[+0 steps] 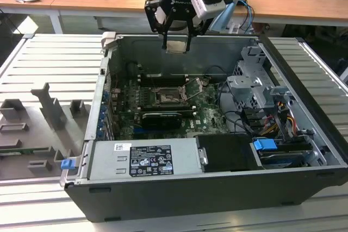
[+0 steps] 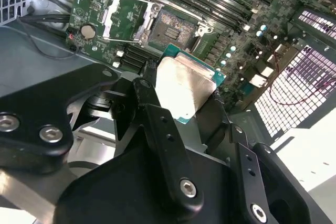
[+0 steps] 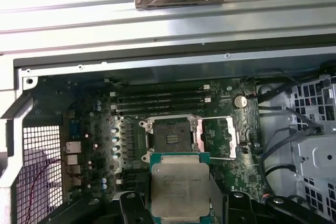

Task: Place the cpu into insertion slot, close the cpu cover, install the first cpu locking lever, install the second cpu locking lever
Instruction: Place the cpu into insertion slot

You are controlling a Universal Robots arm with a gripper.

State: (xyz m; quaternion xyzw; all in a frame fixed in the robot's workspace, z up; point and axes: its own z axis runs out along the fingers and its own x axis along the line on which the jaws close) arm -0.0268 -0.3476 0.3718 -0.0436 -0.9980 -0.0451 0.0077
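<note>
The pincer is clamped on the cpu, a finger on each opposite edge, holding it flat in the air over the open computer case. The chip is a small square with a pale silver lid and a thin green border. Below it, on the green board inside the case, the insertion slot lies bare and dark. Its cpu cover is swung open to one side. A grey power supply also sits inside the case, which rests on a ribbed metal worktop.
</note>
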